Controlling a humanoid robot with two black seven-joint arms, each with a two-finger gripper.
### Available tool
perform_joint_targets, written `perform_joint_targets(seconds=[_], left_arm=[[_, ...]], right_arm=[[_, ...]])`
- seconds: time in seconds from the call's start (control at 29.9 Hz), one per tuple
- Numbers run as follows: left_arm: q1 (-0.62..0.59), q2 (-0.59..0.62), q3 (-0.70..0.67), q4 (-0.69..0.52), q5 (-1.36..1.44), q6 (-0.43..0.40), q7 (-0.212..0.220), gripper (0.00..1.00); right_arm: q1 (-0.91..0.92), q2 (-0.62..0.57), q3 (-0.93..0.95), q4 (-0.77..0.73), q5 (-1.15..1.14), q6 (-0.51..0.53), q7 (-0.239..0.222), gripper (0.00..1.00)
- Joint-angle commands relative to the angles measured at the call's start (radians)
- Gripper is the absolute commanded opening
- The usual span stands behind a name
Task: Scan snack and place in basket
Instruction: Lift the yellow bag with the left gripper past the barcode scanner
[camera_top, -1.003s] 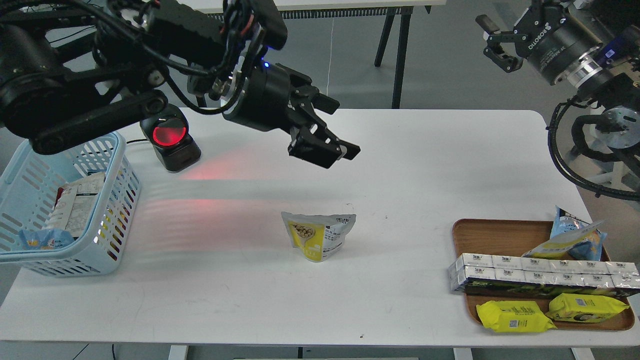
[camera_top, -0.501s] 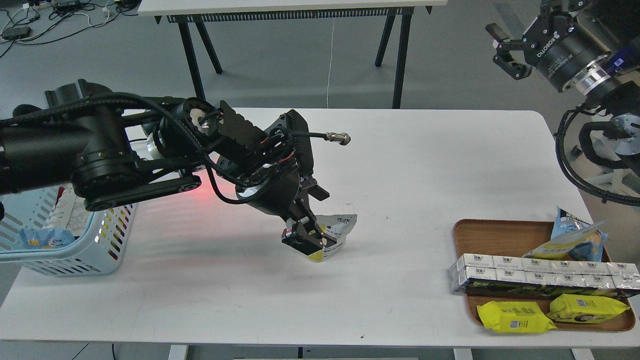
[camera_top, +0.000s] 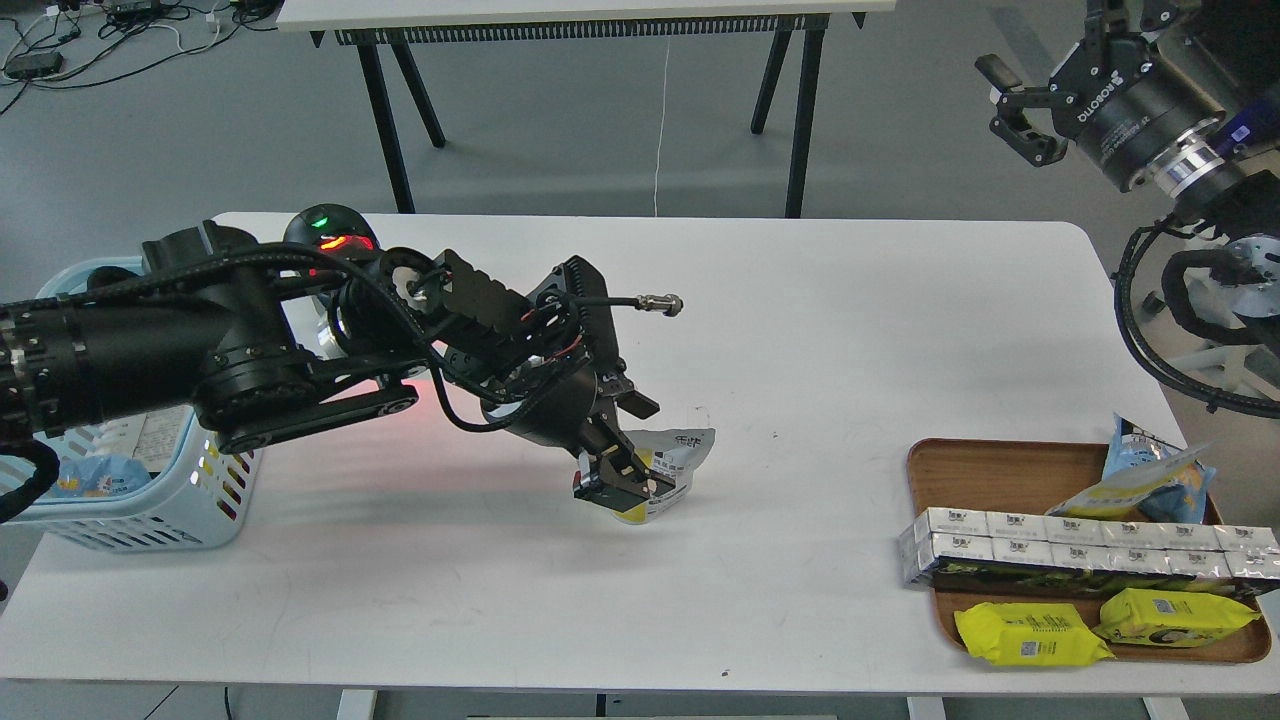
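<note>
Head view: the left hand (camera_top: 618, 478) is seen lowered onto the snack (camera_top: 668, 468) near the middle of the table (camera_top: 800, 330), its fingers set on either side of the pouch's left part; whether they already press on the pouch cannot be told. The snack is shown upright on the table, its white upper corner with dark text visible at about 2 o'clock from the hand and a strip of yellow at its base.

The right hand (camera_top: 1020, 105) is held high at 1 o'clock, well apart from the table, with its fingers spread.

At 9 o'clock from the snack, the basket (camera_top: 160, 510) is found on the table's left edge, partly hidden by the left arm, with packets inside. Behind the arm, at 10 o'clock, a scanner (camera_top: 330, 232) is lit red and green. At 4 o'clock, a brown wooden tray (camera_top: 985, 465) is loaded with white boxes (camera_top: 1085, 545), two yellow packets (camera_top: 1100, 625) and a blue-and-yellow bag (camera_top: 1145, 475).
</note>
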Motion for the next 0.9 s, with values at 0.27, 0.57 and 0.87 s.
perform_joint_targets(seconds=[0.27,0.57,0.87], left_arm=[[0.013,-0.002,-0.001,0.031,0.001,0.042,0.0,0.0],[0.03,0.01,-0.006,0.03,-0.008,0.048,0.0,0.0],[-0.02,0.136,-0.044,0.028,-0.011,0.042,0.0,0.0]], right_arm=[[-0.009,-0.02,0.003,0.001,0.0,0.0,0.0,1.0],[-0.011,-0.019,0.003,-0.002,0.0,0.0,0.0,1.0],[-0.012,-0.02,0.009,-0.004,0.0,0.0,0.0,1.0]])
